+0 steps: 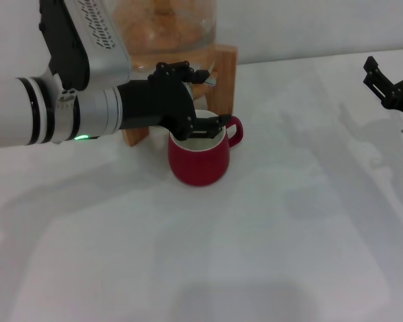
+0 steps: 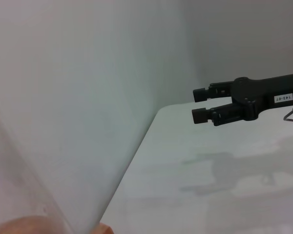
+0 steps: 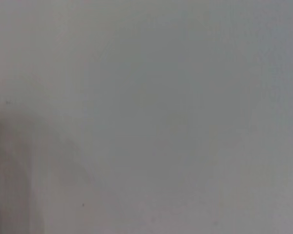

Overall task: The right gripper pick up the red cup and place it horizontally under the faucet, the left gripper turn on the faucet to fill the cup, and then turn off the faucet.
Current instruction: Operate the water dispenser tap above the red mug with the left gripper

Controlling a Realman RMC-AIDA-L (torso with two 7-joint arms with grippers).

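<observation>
Glossy dark-red ceramic cup (image 1: 199,158) sits under chrome faucet (image 1: 203,77). Left tool (image 1: 195,100) at lever, grip unclear. Right tool (image 1: 393,84) parked, fingers apart. Shutoff remains.

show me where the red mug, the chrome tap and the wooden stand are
Glossy dark-red ceramic mug (image 1: 198,166), head view, front of its body.
Small chrome tap (image 1: 203,77), head view, its lever.
Wooden stand (image 1: 225,74), head view, its right post.

faucet (image 1: 203,77) mostly hidden, perhaps touched, behind left gripper (image 1: 188,100)
</observation>
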